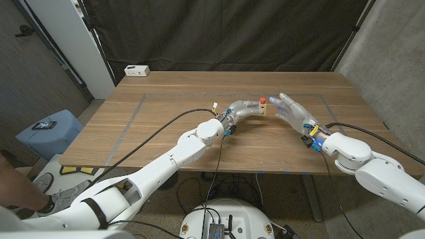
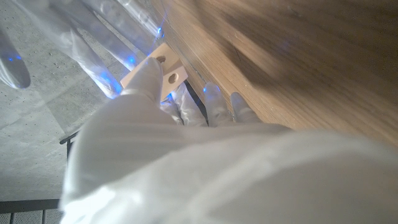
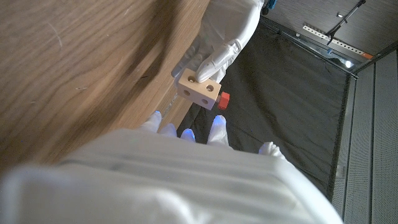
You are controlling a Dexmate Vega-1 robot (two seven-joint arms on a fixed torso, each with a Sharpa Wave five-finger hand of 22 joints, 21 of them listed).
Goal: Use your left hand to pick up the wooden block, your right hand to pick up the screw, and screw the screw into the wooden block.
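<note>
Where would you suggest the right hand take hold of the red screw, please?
By its red head, the one part standing out of the wooden block that the left hand holds. Bring the right hand fingers around the screw from its open side.

surface [image 1: 172, 133]: brown wood with a visible grain, matt, with faint pale tape lines forming a rectangle.
wooden block [image 3: 199, 90]: pale unfinished wood, smooth, matt, with round holes drilled in its faces.
screw [image 3: 224, 100]: red, matt, looks like plastic.
left hand [image 1: 243, 110]: covered in a white, slightly glossy glove-like skin.
right hand [image 1: 291, 109]: the same pale, faintly shiny covering.
arm shells [image 1: 199, 136]: smooth white glossy plastic.
backdrop [image 1: 226, 33]: black cloth, matt, creased.
</note>
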